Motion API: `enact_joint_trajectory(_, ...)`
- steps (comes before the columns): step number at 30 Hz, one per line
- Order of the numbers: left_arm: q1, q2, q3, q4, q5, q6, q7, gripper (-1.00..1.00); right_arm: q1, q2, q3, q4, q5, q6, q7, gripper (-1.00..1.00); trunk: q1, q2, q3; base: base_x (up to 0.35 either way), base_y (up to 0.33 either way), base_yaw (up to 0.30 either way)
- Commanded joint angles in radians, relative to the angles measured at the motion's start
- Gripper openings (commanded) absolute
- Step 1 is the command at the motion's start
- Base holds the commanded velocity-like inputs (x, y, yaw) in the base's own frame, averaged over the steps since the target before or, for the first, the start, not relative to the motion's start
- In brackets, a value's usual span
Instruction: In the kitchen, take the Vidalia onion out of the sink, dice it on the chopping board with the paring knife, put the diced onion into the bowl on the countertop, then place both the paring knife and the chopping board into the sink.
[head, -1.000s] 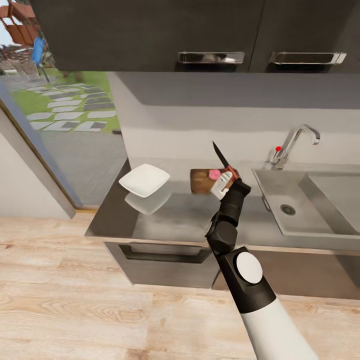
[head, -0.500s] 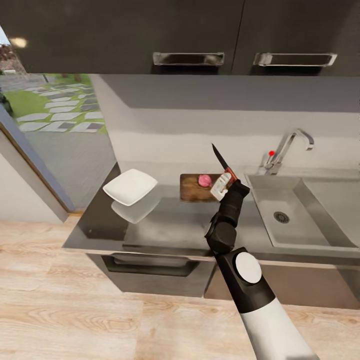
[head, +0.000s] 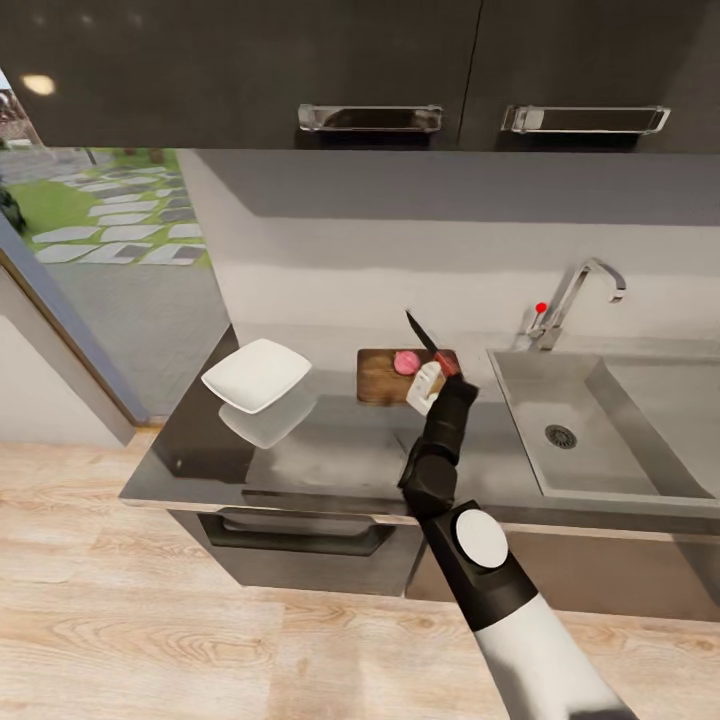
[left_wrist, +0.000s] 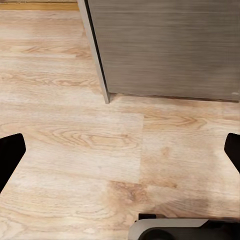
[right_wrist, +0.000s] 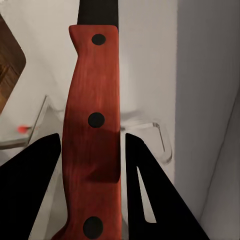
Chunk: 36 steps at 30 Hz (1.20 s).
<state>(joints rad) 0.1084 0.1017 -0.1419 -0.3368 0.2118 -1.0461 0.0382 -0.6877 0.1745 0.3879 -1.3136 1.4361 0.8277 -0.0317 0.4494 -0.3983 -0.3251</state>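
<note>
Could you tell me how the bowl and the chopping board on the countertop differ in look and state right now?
The bowl is white, square, with upturned corners; the chopping board is dark brown, flat and rectangular. The bowl is empty, while the chopping board carries the Vidalia onion. The bowl sits toward the window end of the countertop; the chopping board lies beside the sink. Both rest on the countertop.

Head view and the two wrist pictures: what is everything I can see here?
Vidalia onion: one, pinkish-red, on the chopping board.
Chopping board: one, dark brown, on the countertop left of the sink.
Bowl: one, white, square, at the countertop's left end.
Countertop: one, glossy dark grey.
Sink: one, steel, with a chrome tap.
Paring knife: one, dark blade, red-orange handle, held over the board.
Right gripper: jaws shut on the knife handle.
Left gripper: jaws open, over wooden floor.
</note>
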Motion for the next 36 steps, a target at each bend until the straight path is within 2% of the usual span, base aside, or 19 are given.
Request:
enact_joint_trajectory(1,0.001,0.001,-0.008,-0.002,0.008,-0.001,0.004,1.0,-0.001,0.0,0.005,0.005,-0.002,0.005,-0.004,-1.0,0.001,-0.002,-0.002,0.0,0.0,0.0)
enact_joint_trajectory(18,0.001,0.0,-0.008,-0.001,0.008,-0.001,0.004,1.0,-0.001,0.0,0.014,0.051,-0.004,0.005,-0.004,-1.0,0.001,-0.002,-0.002,0.018,-0.034,0.0)
enact_joint_trajectory(36,0.001,0.0,-0.008,-0.001,0.008,-0.001,0.005,1.0,-0.001,0.0,0.014,0.08,-0.004,0.005,-0.004,-1.0,0.001,-0.002,-0.002,0.185,-0.168,0.0)
